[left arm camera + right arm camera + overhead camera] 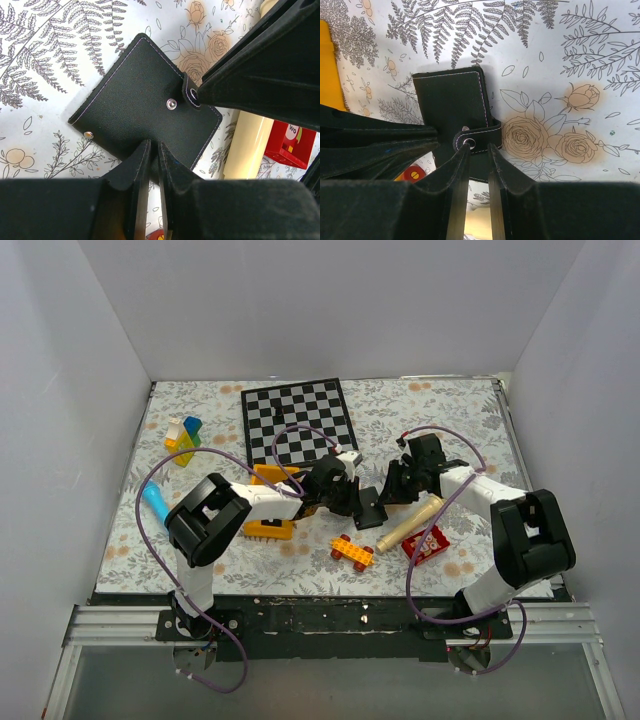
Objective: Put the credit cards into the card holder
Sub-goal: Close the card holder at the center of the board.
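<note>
Card holder (140, 100) lies shut at table (460, 430) centre; my left gripper (152, 155) at its 9 o'clock edge, pinching or not I cannot tell, likely steadies it while right gripper (479, 155), spread, straddles the 3 o'clock snap tab (477, 137), already unsnapped.

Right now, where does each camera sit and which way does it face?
Top external: fixed above and behind, looking down on the table; the left arm and right arm meet at the card holder.
Left wrist: on the left arm, looking down past the left gripper at the card holder.
Right wrist: on the right arm, looking down past the right gripper at the snap tab.
Shared: all three show the card holder; left wrist also catches the right gripper.
</note>
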Controlling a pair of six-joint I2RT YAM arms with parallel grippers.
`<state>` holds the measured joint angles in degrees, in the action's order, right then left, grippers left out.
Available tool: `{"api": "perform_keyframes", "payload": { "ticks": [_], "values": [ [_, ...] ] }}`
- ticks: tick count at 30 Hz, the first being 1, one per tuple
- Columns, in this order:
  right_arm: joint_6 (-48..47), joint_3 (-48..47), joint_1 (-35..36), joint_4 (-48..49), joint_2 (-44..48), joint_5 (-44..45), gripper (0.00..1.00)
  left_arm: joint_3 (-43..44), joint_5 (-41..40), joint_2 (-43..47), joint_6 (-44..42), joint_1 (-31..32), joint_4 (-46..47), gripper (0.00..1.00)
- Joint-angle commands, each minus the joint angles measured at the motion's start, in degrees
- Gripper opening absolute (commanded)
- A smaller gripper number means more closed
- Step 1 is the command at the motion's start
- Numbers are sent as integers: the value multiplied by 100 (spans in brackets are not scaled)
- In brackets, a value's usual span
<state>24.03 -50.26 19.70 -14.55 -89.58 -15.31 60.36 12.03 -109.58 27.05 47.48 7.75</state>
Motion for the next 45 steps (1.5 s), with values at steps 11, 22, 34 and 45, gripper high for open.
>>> {"api": "perform_keyframes", "payload": {
  "ticks": [11, 22, 34, 45],
  "values": [
    [172, -142, 121, 356, -156, -279, 28, -86, 150, 288, -7, 42, -124, 9],
    [172, -177, 148, 382, -270, -271, 27, -147, 150, 297, 29, 42, -89, 8],
    [163, -221, 165, 382, -341, -306, 26, -121, 185, 271, 29, 42, -98, 6],
    [207, -274, 236, 426, -455, -385, 25, -77, 212, 227, 37, 42, -124, 4]
  ]
}}
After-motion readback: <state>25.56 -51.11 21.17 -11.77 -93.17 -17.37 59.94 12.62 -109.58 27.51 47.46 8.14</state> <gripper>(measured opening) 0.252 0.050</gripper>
